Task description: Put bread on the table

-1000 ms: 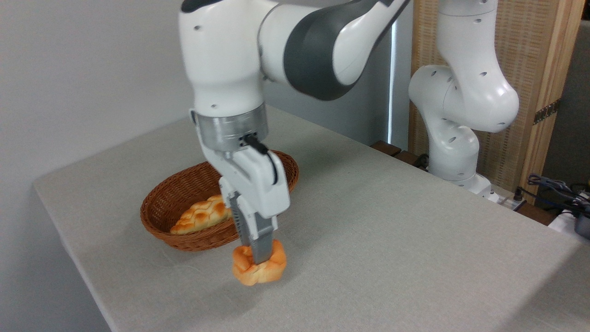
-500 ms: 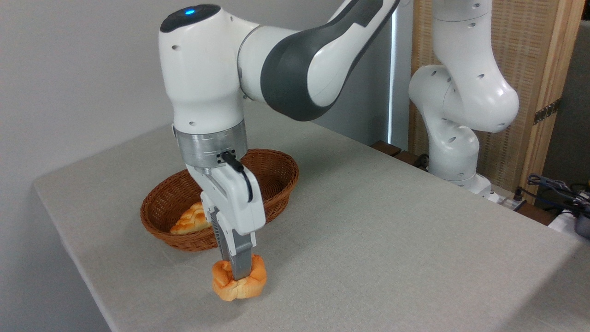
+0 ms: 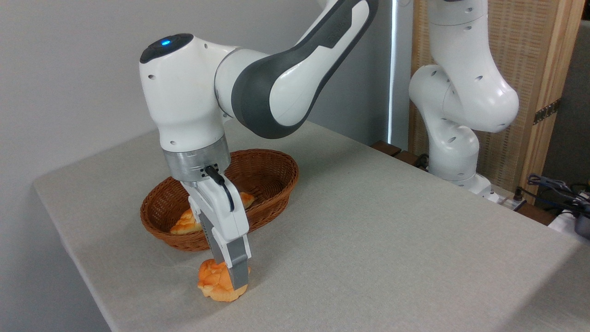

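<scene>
The bread [image 3: 211, 282], a small golden-orange knotted bun, is down at the grey cloth surface of the table [image 3: 378, 230], close to the front left edge and just in front of the basket. My gripper [image 3: 229, 279] points straight down and is open at the bun, with one grey finger [image 3: 238, 271] covering its right side. The bun's underside looks to be touching the table.
A brown oval wicker basket [image 3: 159, 228] stands right behind the gripper, holding a paler braided loaf [image 3: 185, 224] partly hidden by my wrist. The table's left and front edges lie near the bun. The arm's base [image 3: 454, 152], cables and a wooden screen are at the right.
The gripper has carried the bun down and to the left, from hanging just above the table to resting at its surface. The arm's elbow dropped lower.
</scene>
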Controlling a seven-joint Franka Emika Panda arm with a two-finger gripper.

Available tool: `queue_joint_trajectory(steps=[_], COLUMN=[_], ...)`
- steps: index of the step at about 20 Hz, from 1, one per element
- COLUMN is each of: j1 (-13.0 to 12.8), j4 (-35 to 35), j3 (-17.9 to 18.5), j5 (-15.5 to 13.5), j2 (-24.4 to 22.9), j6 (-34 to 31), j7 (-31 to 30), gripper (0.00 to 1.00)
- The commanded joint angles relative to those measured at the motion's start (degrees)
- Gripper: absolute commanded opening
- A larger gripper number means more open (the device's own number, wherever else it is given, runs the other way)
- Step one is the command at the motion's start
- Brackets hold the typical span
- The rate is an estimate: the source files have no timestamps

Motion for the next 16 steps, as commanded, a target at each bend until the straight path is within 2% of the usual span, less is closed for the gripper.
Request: queue_joint_trajectory(steps=[1,3,5,7,9,10,13,16], j1=[1.37,1.56,1.65,1.74,1.82,1.82,1.82,3.48], j4=[2.12,3.27,9.05,12.57,15.83,16.37,16.20,14.63], j3=[-0.02,-0.37,-0.11,0.24,0.34,0.25,-0.28,-2.12], j5=[-0.01,-0.45,-3.69,-5.63,-9.57,-10.46,-11.17,-10.56], j2=[-1.32,-2.02,-2.03,-1.94,-2.20,-2.55,-6.84,-10.62], j6=[-0.71,-3.60,-9.21,-12.91,-17.48,-18.64,-19.09,-21.45], j7=[-0.79,-0.88,-1.23,-1.23,-1.41,-1.84,-7.89,-9.32], gripper=[1.00,1.00,1.00,1.00,1.00,1.00,1.00,1.00])
